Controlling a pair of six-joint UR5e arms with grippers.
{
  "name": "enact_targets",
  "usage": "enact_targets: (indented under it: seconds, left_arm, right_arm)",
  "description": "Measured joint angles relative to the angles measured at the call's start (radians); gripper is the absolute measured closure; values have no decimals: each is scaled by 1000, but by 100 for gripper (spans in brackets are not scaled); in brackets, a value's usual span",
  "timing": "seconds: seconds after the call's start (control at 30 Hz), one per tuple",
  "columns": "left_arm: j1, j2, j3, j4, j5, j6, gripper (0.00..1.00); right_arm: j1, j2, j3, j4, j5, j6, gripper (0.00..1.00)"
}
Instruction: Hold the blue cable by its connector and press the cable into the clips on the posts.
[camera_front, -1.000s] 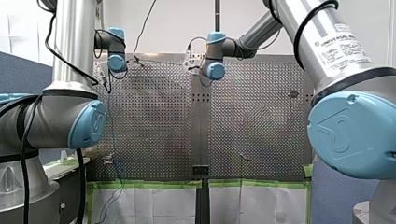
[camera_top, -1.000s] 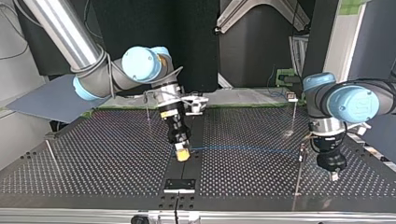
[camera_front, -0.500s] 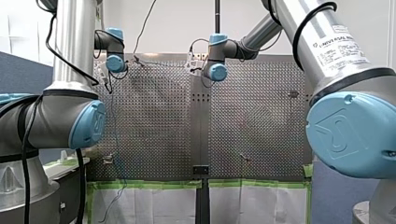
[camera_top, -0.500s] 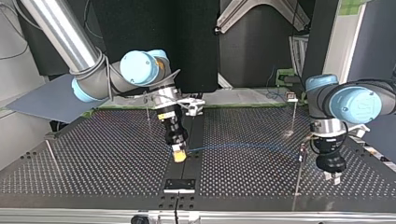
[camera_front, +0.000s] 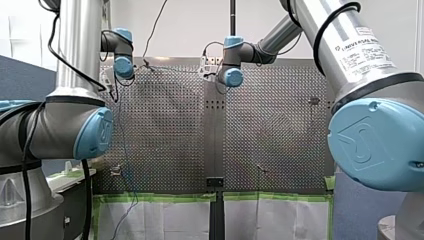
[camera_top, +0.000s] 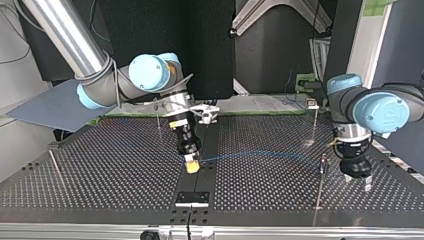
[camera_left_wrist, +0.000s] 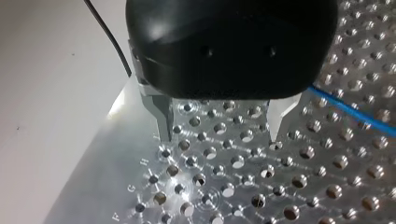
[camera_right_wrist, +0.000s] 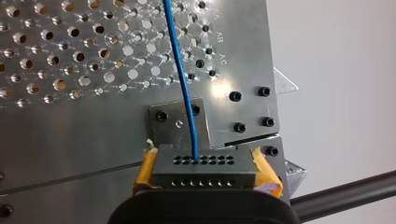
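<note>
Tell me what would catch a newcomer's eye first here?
A thin blue cable stretches across the perforated table, ending in a grey connector clamped in my right arm's yellow-padded jaws near the table's middle. My left arm's metal jaws hang open and empty above the holes.

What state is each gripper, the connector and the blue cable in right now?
my right gripper: shut on the connector.
connector: clamped between yellow pads.
blue cable: stretched from the connector toward the post; clipped or not, cannot tell.
my left gripper: open, empty.
post: upright.
</note>
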Motion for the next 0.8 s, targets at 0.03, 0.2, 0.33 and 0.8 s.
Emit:
enact_targets:
  seconds: [0.03,0.2,0.33,0.8]
  left_arm:
    - [0,7,-5,-8,3,0,1]
    - [2,58,-50,-61,45,-12,1]
    - [-2,98,-89,-100,84,-23,1]
    - [-7,227,-218,-201,213,-49,1]
  right_arm:
    - [0,0,0,1,0,0,100]
    - [0,0,0,2,0,1,100]
    - [-1,1,0,3,0,2,100]
    - [1,1,0,8,-1,3,100]
